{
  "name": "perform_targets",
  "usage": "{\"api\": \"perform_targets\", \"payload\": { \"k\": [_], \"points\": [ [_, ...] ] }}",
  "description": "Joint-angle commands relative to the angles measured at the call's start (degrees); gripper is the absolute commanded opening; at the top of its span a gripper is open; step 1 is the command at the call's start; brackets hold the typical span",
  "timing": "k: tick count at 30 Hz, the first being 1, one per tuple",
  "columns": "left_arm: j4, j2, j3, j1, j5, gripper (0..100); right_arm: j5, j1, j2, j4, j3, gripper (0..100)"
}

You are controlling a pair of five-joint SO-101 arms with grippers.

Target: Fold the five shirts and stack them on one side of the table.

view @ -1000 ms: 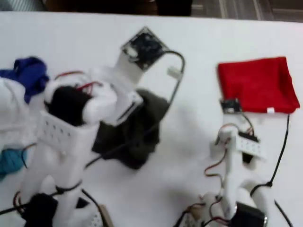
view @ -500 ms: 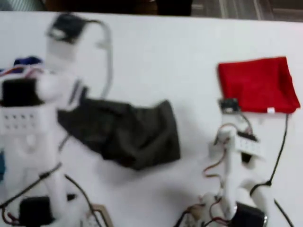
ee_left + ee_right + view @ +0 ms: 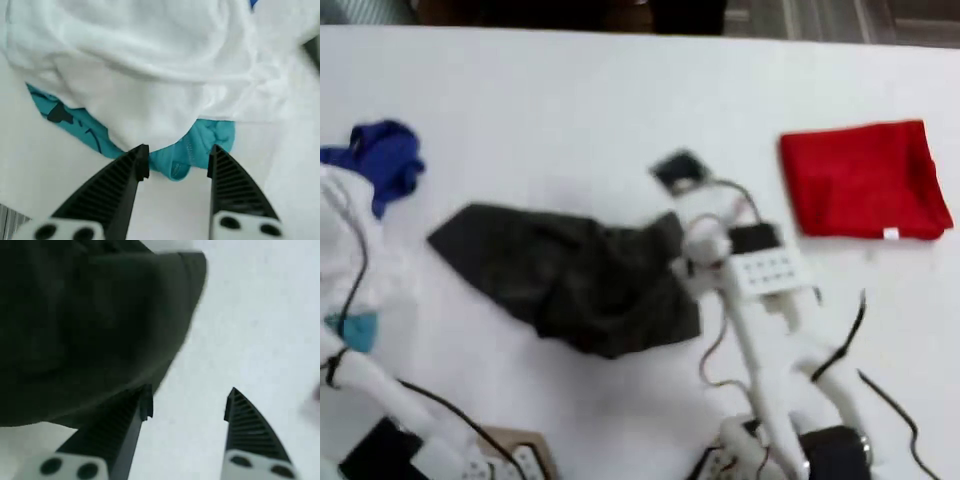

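- Crumpled royal-blue fabric shirt (image 3: 382, 155): lies bunched at the left edge of the white table (image 3: 620, 90), toward the far side, and touches the white heap beside it.
- Loose white fabric shirt (image 3: 150, 65): unfolded and heaped at the left edge, nearer the front than the blue one. It lies over most of the teal shirt.
- Teal fabric shirt with dark print (image 3: 210, 137): crumpled beneath the white shirt, with its edges showing on the table along the white shirt's rim.
- Left gripper (image 3: 178, 156): black ribbed jaws parted, holding nothing. It hangs over the left-edge heap, and a fold of the teal shirt lies in line with the gap between the tips.
- Dark olive-grey fabric shirt (image 3: 570, 280): spread out but rumpled near the middle of the table. One pointed corner reaches toward the left edge, and the bulkier end lies toward the centre.
- Right gripper (image 3: 189, 397): jaws spread apart and empty, at the right-hand end of the dark shirt. One tip is over the cloth's border, the other over bare table.
- Red fabric shirt (image 3: 865, 180): folded into a flat rectangle, alone near the right edge and well apart from the other four.
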Motion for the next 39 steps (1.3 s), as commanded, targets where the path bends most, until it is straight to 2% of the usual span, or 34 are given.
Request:
{"api": "perform_targets", "payload": {
  "k": [1, 3, 6, 10, 17, 20, 23, 25, 27, 29, 33, 39],
  "points": [
    [-3.1, -1.1, 1.7, -5.4, -1.8, 21, -0.4, -14.5, 0.1, 2.9, -6.0, 23.7],
    [-3.3, -1.1, 2.1, -6.9, -2.4, 21, -0.4, -21.1, 0.1, 1.1, -6.2, 23.7],
    [-3.1, -1.1, 2.0, -9.8, -2.8, 21, -0.5, -25.8, 1.5, -4.2, -6.2, 23.7],
    [-3.1, -1.1, 2.0, -13.0, -2.8, 21, -5.5, -27.9, 9.1, -8.2, -8.4, 23.7],
    [-2.9, -1.1, 2.3, -14.3, -2.8, 21, -5.7, -29.3, 30.0, -8.0, -15.9, 23.7],
    [-3.0, -1.1, 2.4, -14.3, -2.8, 21, -5.7, -26.3, 36.7, -6.5, -18.5, 23.5],
    [-3.1, -1.1, 2.4, -14.0, -2.8, 21, -5.7, -19.6, 40.3, -0.7, -23.1, 22.1],
    [-3.1, -1.1, 2.4, -13.5, -2.8, 21, -5.7, -13.8, 40.8, 2.4, -25.9, 14.2],
    [-3.1, -1.1, 2.4, -12.5, -2.8, 21, -5.7, -7.7, 40.7, 4.2, -28.6, 1.6],
    [-3.1, -1.1, 2.4, -11.5, -2.7, 21, -5.7, -2.1, 40.7, 6.3, -31.5, 4.2],
    [-3.1, -1.1, 2.4, -9.1, -2.5, 21, -4.3, 6.2, 40.7, 9.7, -38.2, 2.2],
    [-3.1, -1.1, 2.4, -6.5, -2.4, 21, -2.6, 10.9, 40.7, 15.3, -49.7, 2.4]
  ]
}}
